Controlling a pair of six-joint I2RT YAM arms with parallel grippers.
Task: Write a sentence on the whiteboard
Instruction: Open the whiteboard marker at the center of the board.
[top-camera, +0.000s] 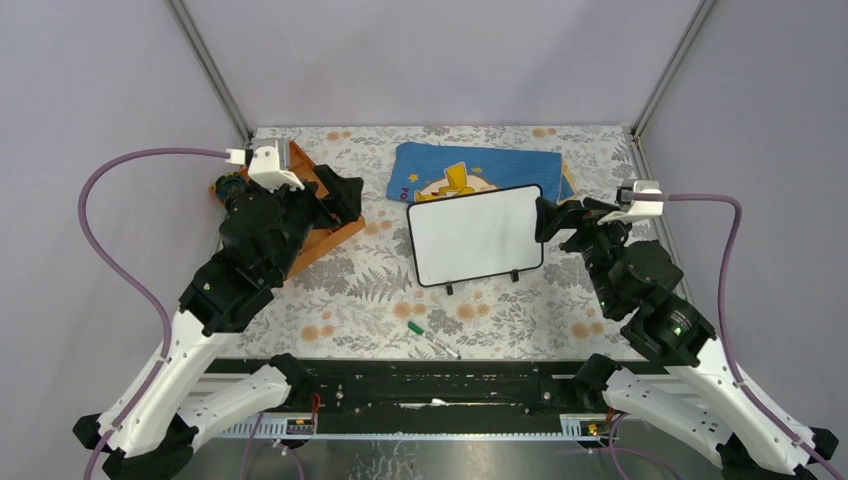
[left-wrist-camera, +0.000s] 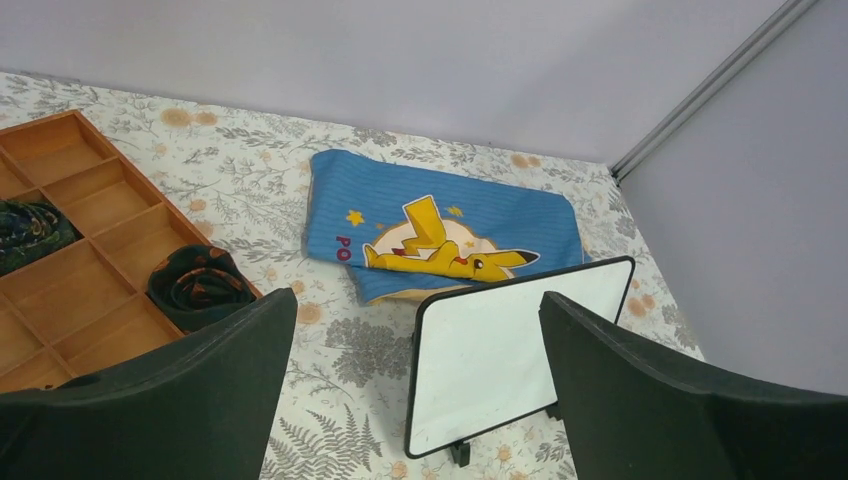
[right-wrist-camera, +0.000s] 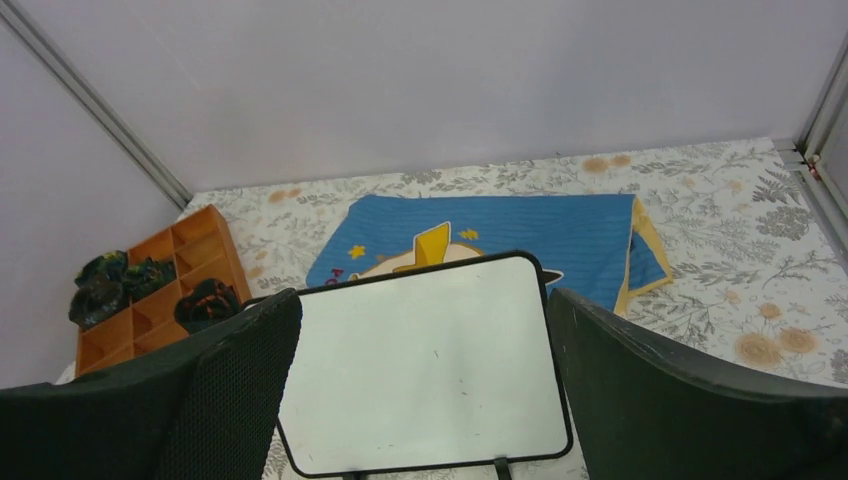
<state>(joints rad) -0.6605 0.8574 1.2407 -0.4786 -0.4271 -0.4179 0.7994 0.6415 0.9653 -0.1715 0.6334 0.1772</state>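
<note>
Two sets of jaws wide open, both empty: left gripper (top-camera: 345, 197), right gripper (top-camera: 552, 218). Whiteboard (top-camera: 475, 235) at frame centre, blank, long axis left-right; right gripper just beside its right edge. Marker (top-camera: 432, 340) at lower centre, lying diagonally, roughly equidistant from both.

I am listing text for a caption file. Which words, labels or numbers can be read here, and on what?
"PO": red letters on the blue cloth; only these letters show.
The whiteboard: no writing.
The green marker: any print too small to read.
</note>
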